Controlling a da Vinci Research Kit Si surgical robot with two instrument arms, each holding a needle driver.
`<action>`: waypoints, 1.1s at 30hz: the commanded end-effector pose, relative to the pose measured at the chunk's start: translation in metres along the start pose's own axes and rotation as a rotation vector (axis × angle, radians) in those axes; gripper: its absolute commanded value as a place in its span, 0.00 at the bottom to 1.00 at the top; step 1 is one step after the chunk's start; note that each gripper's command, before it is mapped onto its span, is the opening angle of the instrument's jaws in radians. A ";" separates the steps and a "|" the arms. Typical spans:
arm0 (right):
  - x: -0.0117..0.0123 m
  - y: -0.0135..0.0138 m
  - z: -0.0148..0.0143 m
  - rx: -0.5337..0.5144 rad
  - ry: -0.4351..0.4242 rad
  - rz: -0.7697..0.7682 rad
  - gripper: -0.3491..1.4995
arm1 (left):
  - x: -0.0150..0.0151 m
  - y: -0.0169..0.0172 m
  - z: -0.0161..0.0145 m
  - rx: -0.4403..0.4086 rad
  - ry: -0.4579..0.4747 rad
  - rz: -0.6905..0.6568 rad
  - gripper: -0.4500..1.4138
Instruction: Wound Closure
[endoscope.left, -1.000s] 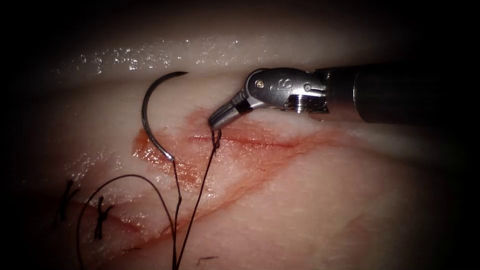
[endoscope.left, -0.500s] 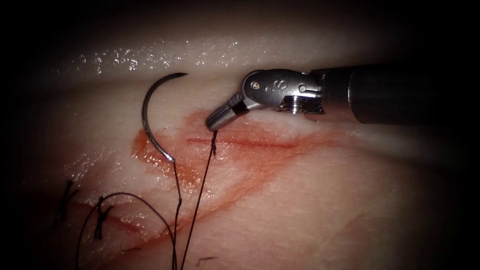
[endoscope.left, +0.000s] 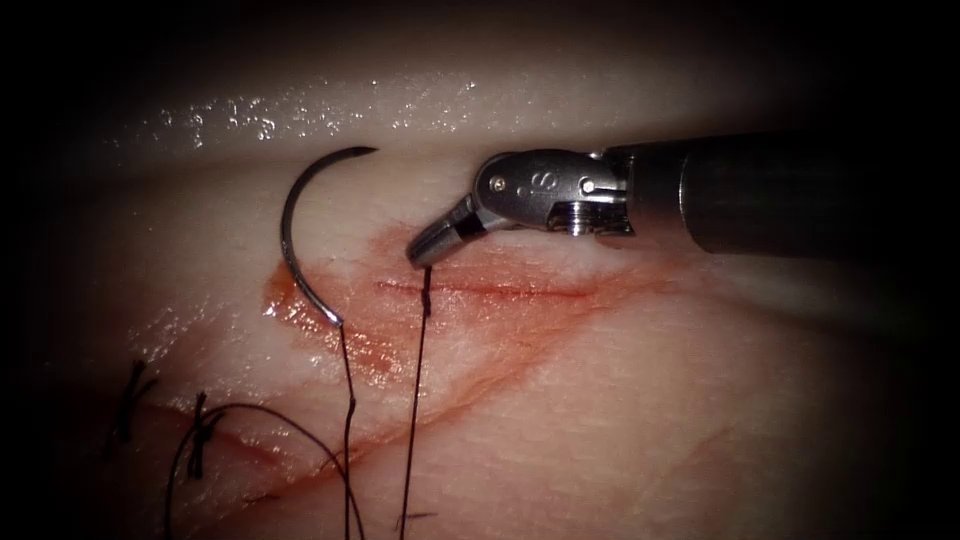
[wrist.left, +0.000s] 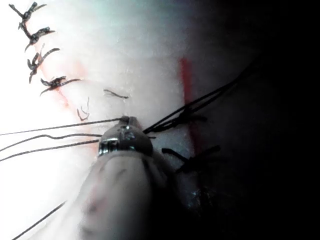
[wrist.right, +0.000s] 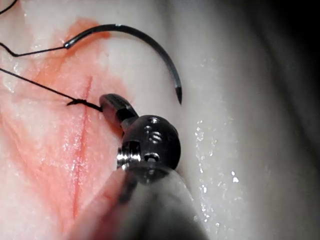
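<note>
My right tool (endoscope.left: 420, 255) reaches in from the right and hangs just above the left end of the cut (endoscope.left: 510, 291). Its jaws are shut on a short end of the dark thread (endoscope.left: 414, 400), which runs straight down from them. The right wrist view shows the same hold of the right tool (wrist.right: 106, 101) beside the cut (wrist.right: 80, 150). The curved needle (endoscope.left: 288, 235) lies free on the tissue, left of the cut, held by neither tool and not in the tissue; the needle (wrist.right: 145, 37) trails thread from its blunt end. My left tool (wrist.left: 125, 121) is shut on taut thread.
Finished stitches (endoscope.left: 200, 440) sit at the lower left, and a row of stitches (wrist.left: 37, 35) lies beyond the left tool. A slack loop of thread (endoscope.left: 250, 412) curls over them. Red fluid (endoscope.left: 300, 295) stains the tissue around the cut. A bright wet ridge (endoscope.left: 300, 110) runs along the far side.
My right tool has shifted a little to the left with the thread end. The strand below it has drawn straighter, and the slack loop at the lower left has shrunk and sunk.
</note>
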 end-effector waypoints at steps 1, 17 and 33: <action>0.0004 0.0002 0.0010 0.010 0.008 -0.003 0.00 | 0.0001 -0.0001 0.0003 0.021 -0.006 -0.005 0.00; 0.0054 0.0003 0.0001 -0.083 0.169 -0.040 0.00 | 0.0067 -0.0150 -0.0122 0.382 0.043 -0.068 0.00; 0.0074 -0.0030 -0.0017 -0.370 0.338 0.078 0.93 | 0.0053 -0.0192 -0.0182 0.524 -0.081 -0.077 0.00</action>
